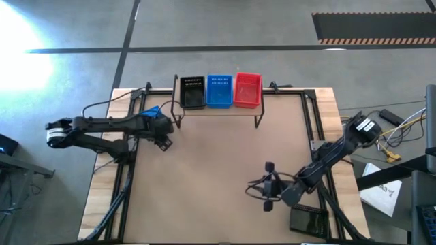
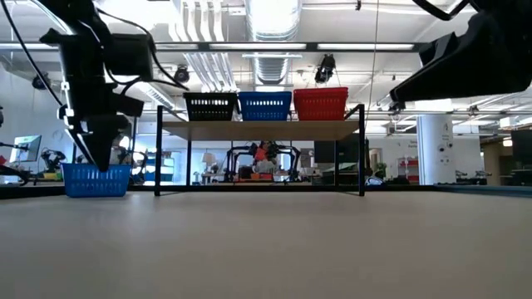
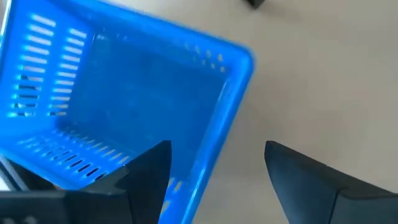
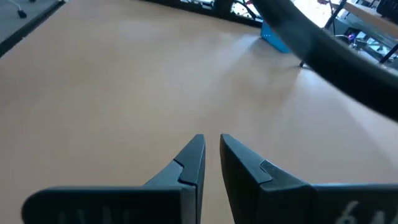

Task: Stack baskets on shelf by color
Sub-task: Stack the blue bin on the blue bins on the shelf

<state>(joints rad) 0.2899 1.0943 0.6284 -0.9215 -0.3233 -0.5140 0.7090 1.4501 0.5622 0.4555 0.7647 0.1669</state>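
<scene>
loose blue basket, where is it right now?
High view: the blue basket sits on the table left of the shelf, with the open left hand straddling its wall.

Table (image 1: 225, 170) middle open — shelf (image 1: 218, 109) blocks rear.

Two dark, near-black arms fill the frame's sides — the left arm (image 1: 102, 127) ends at far left in a pale, silver-white cylinder, and the right arm (image 1: 334, 160) at lower right carries a white block with a small dark marking near its upper joint. Thin black cables loop off both. The left gripper (image 3: 211, 180) shows flat, matte black fingers with angular edges, while the right gripper (image 4: 211, 155) has tapered, wedge-shaped ones — faint pale lettering shows on its body at bottom right.
</scene>
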